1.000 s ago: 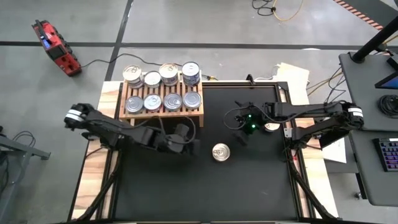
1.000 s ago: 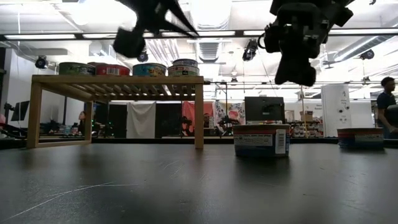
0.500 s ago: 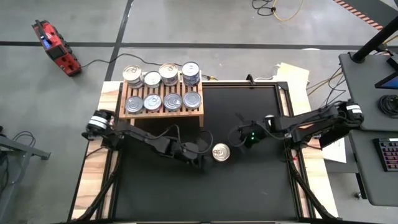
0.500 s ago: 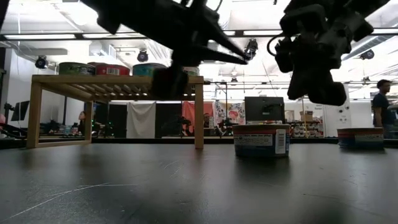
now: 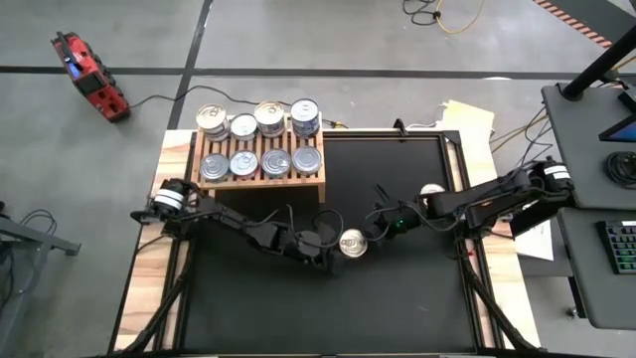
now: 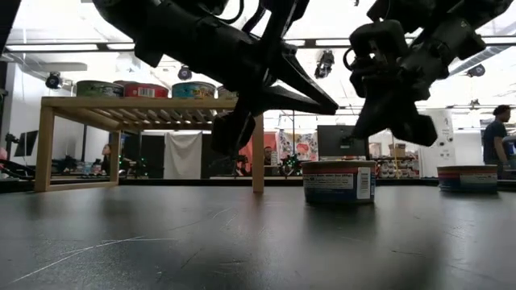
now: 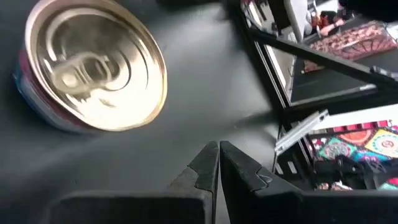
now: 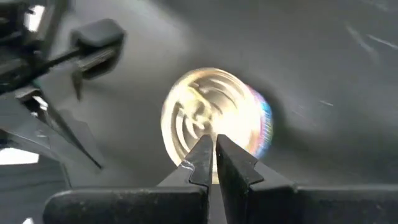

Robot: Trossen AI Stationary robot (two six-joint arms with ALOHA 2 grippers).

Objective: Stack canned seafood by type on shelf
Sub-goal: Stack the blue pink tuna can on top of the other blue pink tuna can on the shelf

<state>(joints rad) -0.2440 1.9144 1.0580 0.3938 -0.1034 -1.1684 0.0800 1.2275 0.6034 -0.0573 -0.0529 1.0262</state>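
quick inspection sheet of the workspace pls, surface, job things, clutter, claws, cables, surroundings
surface: black mat, bare around the loose tins.
job's things: eight tins on the shelf; gold-lid tin mid-mat; another tin by the mat's right edge.
clutter: papers beyond the mat's far right corner.
grippers: left claw shut, beside the gold-lid tin; right claw shut, on its other side.
cables: yellow cable on the floor.
surroundings: red tool on the floor; person in the room.

Robotics lab: monitors [image 6: 342, 139], ceiling lights [image 6: 278, 10].
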